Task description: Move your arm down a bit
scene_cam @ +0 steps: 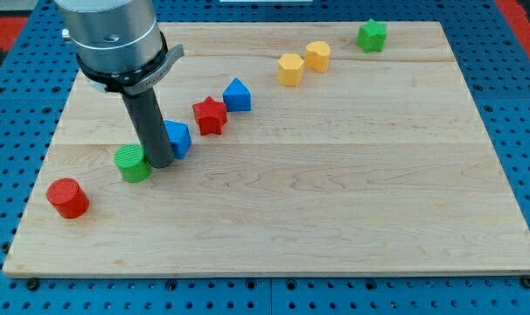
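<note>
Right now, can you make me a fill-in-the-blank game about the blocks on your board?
1. My tip sits between the green cylinder and a ____ block.
2. The red star has a blue block on the view's ____ side.
3. The number of yellow blocks is ____.
4. The block nearest the view's bottom left is the ____ cylinder.

Missing words: blue; right; two; red
</note>
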